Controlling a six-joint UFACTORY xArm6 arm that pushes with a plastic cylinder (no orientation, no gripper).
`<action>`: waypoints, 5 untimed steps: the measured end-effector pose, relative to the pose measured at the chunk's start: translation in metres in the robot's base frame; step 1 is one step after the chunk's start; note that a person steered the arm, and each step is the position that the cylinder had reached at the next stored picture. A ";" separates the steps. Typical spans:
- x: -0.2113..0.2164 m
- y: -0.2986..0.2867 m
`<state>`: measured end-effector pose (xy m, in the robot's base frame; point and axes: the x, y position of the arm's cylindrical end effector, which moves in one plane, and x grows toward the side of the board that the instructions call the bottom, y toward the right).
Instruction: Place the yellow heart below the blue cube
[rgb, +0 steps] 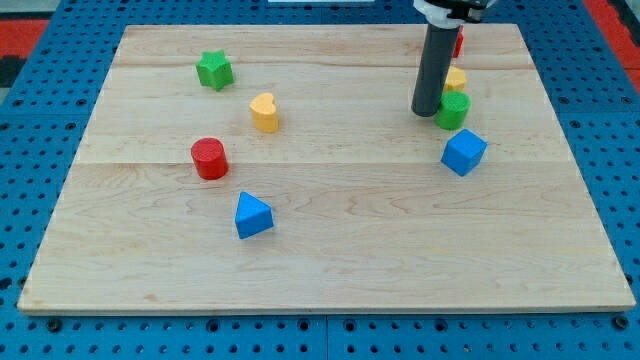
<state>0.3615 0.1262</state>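
the yellow heart (264, 112) sits on the wooden table (330, 240) in the view's left half, upright on its base, well apart from the blue cube (463, 152), which lies over toward the view's right. from the heart, the cube is at about 4 o'clock across a wide stretch of bare wood.

my tip (427, 112) is down on the table near the view's top right, at the foot of the dark rod (434, 65) that drops from the arm at the upper edge. the tip stands just beside the green block (453, 110), a rounded, cylinder-like piece at the tip's 3 o'clock; whether the two touch cannot be told. the blue cube lies near the tip at roughly 5 o'clock, apart from it. there are no fingers on this rod, so nothing is spread, pressed together or pinching anything.

behind the green block, at its 12 o'clock, a second yellow block (455, 79) peeks out, partly hidden, its shape unclear. a sliver of a red block (459, 43) shows beside the rod nearer the view's top, mostly covered by the rod.

on the left side, a green star (214, 70) lies at the heart's 10 o'clock. a red cylinder (209, 158) stands at the heart's 8 o'clock, and a blue triangular block (252, 215) lies at the heart's 6 o'clock, closer to the view's bottom. none of these three touches the heart or each other.
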 end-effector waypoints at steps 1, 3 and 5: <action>0.001 -0.047; -0.021 -0.175; -0.018 -0.232</action>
<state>0.3438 -0.1053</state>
